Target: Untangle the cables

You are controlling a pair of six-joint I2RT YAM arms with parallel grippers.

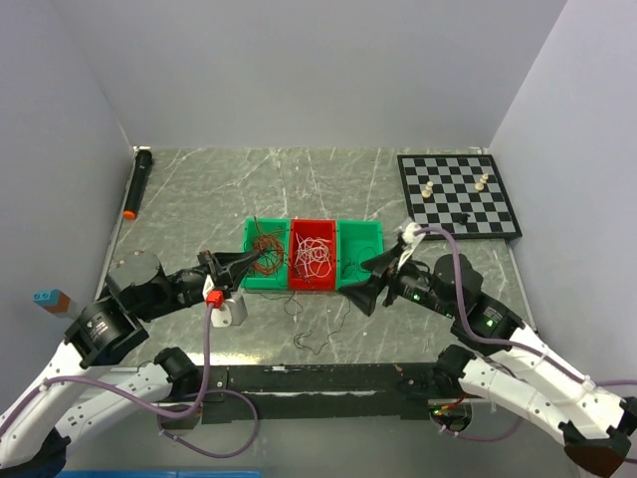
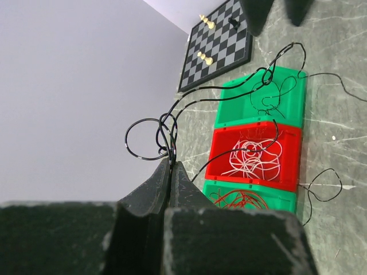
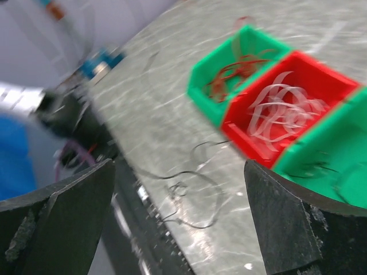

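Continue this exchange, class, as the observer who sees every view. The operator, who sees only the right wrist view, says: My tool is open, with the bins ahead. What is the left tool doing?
Observer: The left tool is shut on a black cable.
Operator: Where does that cable lead?
Observer: In the left wrist view it loops away from the tool and runs over to the right green bin.
Operator: Is there anything beyond the bins?
Observer: A chessboard with a few pieces on it lies at the far right of the table.
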